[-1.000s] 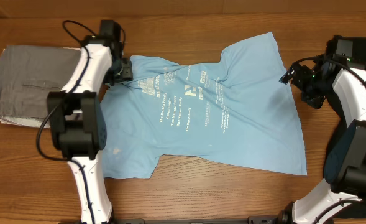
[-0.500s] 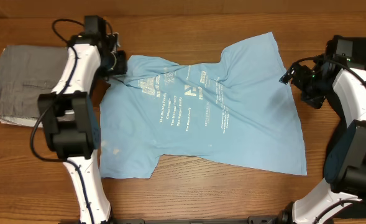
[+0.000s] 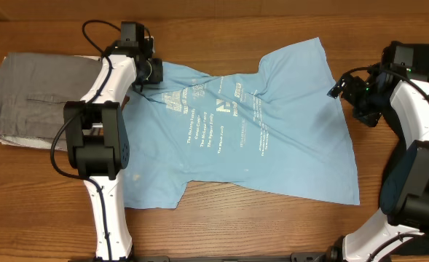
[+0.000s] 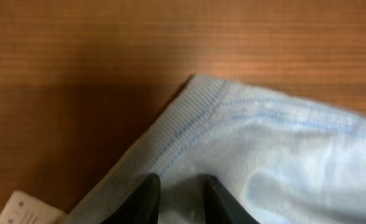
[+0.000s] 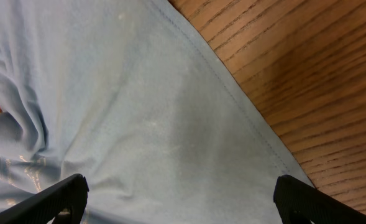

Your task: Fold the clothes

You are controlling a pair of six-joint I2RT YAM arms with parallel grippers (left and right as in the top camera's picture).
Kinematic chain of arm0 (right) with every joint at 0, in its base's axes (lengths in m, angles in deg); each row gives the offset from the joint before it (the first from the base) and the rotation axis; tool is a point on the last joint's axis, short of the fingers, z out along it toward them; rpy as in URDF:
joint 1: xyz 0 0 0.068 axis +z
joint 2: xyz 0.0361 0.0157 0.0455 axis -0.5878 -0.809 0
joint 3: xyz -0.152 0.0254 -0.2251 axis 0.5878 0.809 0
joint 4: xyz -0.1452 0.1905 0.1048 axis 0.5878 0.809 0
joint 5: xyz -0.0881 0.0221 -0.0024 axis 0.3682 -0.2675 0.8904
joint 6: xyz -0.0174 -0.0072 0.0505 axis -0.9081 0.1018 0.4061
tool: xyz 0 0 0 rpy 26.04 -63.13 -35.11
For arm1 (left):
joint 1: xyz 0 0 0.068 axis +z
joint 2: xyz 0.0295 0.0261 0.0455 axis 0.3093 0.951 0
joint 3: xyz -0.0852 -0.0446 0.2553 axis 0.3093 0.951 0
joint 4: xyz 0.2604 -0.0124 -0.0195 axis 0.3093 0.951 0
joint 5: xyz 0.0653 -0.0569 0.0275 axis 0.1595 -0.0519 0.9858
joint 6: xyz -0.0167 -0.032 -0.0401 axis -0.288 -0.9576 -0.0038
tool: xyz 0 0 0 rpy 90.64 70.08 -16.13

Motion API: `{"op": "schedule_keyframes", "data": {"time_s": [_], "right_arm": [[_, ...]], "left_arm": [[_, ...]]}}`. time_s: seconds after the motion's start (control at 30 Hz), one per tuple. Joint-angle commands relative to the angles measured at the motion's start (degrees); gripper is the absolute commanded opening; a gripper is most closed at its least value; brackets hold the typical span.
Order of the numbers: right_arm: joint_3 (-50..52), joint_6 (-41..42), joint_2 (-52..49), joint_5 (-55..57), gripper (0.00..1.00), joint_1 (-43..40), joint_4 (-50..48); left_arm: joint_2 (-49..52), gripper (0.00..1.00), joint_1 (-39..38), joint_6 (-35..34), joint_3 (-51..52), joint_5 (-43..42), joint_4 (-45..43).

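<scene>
The clothes are a light blue T-shirt (image 3: 258, 138) lying spread on the wooden table, white lettering facing up. My left gripper (image 3: 156, 70) is at the shirt's far left corner by the neckline. In the left wrist view its fingers (image 4: 181, 180) stand close together with blue fabric pinched between them, just inside the ribbed collar (image 4: 183, 118). My right gripper (image 3: 341, 87) hovers at the shirt's right edge. Its fingers (image 5: 179, 186) are wide apart over flat fabric (image 5: 139, 106) and hold nothing.
A folded grey garment (image 3: 39, 98) lies at the left end of the table, beside the left arm. A white label (image 4: 30, 208) shows at the left wrist view's lower corner. Bare wood (image 5: 307, 74) borders the shirt's hem on the right.
The left gripper's fingers have closed in on the collar corner, and it has swung left and then back right along the far edge. The right arm has stayed still.
</scene>
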Motion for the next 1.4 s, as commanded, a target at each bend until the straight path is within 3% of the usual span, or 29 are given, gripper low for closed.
{"op": "schedule_keyframes", "data": {"time_s": [0.0,0.07,0.17,0.23,0.4,0.63,0.87,0.93,1.0,1.1,1.2,1.37], "right_arm": [[-0.83,-0.37,0.46,-0.09,1.0,0.07,-0.22],[-0.85,-0.37,0.46,-0.09,1.0,0.07,-0.22],[-0.85,-0.37,0.46,-0.09,1.0,0.07,-0.22],[-0.85,-0.37,0.46,-0.09,1.0,0.07,-0.22],[-0.85,-0.37,0.46,-0.09,1.0,0.07,-0.22],[-0.85,-0.37,0.46,-0.09,1.0,0.07,-0.22],[-0.85,-0.37,0.46,-0.09,1.0,0.07,-0.22],[-0.83,-0.37,0.46,-0.09,1.0,0.07,-0.22],[-0.83,-0.37,0.46,-0.09,1.0,0.07,-0.22],[-0.85,-0.37,0.46,-0.09,1.0,0.07,-0.22],[-0.83,-0.37,0.46,-0.09,1.0,0.07,-0.22],[-0.83,-0.37,0.46,-0.09,1.0,0.07,-0.22]], "left_arm": [[7.78,0.27,-0.11,-1.2,0.66,2.12,-3.58],[9.57,0.33,-0.24,-1.18,0.66,1.53,-6.71],[11.28,0.53,-0.39,-1.14,0.66,-2.58,-10.45],[11.17,0.61,-0.37,-1.09,0.63,-7.21,-12.02],[7.39,1.0,-0.31,-0.55,-3.13,-11.65,-10.19],[-5.81,1.0,-0.2,-0.55,-7.34,-10.27,-2.64],[-15.76,1.0,-0.07,-0.76,-7.34,7.02,15.15],[-15.76,1.0,0.46,-0.42,-7.3,8.35,19.58],[-14.91,0.95,1.29,0.04,-6.69,7.61,23.41],[-13.11,0.68,2.89,2.8,-5.18,3.5,25.14],[-9.77,0.65,4.81,7.87,-3.82,-4.94,25.49],[-5.18,0.63,7.04,8.46,-3.8,-5.9,27.36]]}}
